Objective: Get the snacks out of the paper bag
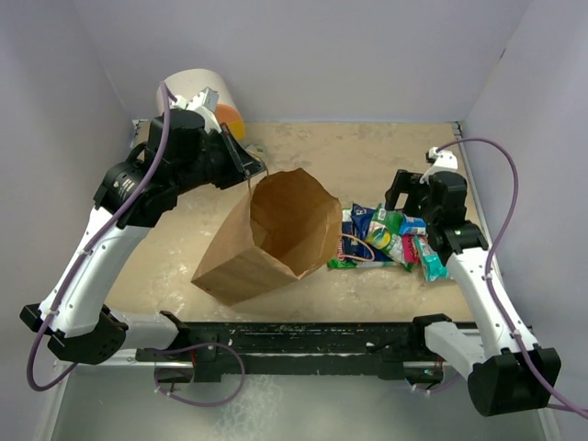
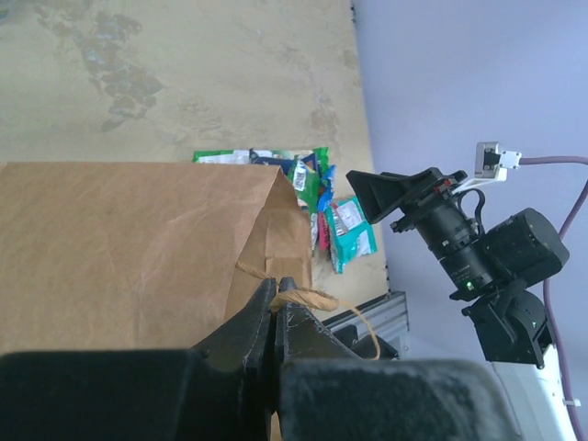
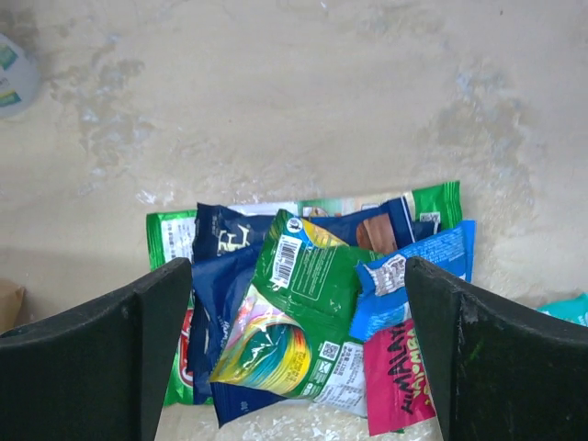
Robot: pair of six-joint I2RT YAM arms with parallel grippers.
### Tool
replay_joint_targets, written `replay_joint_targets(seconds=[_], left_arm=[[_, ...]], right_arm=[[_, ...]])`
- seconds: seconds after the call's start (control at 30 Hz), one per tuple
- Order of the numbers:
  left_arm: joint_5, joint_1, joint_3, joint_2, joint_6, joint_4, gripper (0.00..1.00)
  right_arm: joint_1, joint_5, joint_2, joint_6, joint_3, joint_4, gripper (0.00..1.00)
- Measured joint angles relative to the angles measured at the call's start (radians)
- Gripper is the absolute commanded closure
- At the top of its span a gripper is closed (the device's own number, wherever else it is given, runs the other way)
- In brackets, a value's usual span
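The brown paper bag (image 1: 266,241) leans over at the table's middle, its mouth open upward, and only brown paper shows inside. My left gripper (image 1: 252,171) is at the bag's far rim, shut on the twisted paper handle (image 2: 309,298); its tips (image 2: 276,287) pinch the loop. The snacks (image 1: 386,237) lie in a heap on the table right of the bag. My right gripper (image 3: 296,271) hangs open just above that heap with nothing between its fingers (image 3: 138,349). A green packet (image 3: 308,294) tops dark blue (image 3: 220,276), blue (image 3: 423,271) and pink (image 3: 395,377) ones.
A white, orange and yellow cylinder (image 1: 207,96) lies at the back left behind my left arm. A teal packet (image 1: 430,265) lies at the heap's near right. Grey walls close in the table at the back and both sides. A black rail (image 1: 303,340) runs along the near edge.
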Motion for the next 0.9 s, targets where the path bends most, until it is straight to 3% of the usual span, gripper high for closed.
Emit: replay_joint_targets(seconds=[0.67, 0.77, 0.9], left_arm=[[0.159, 0.019, -0.023, 0.074, -0.145, 0.264, 1.0], [0.132, 0.073, -0.117, 0.018, -0.153, 0.253, 1.0], [0.082, 0.238, -0.276, -0.093, -0.151, 0.156, 1.0]], right_arm=[[0.0, -0.061, 0.013, 0.046, 0.337, -0.087, 0.01], [0.0, -0.094, 0.021, 0.049, 0.368, -0.105, 0.01], [0.0, -0.159, 0.06, 0.071, 0.453, -0.148, 0.01]])
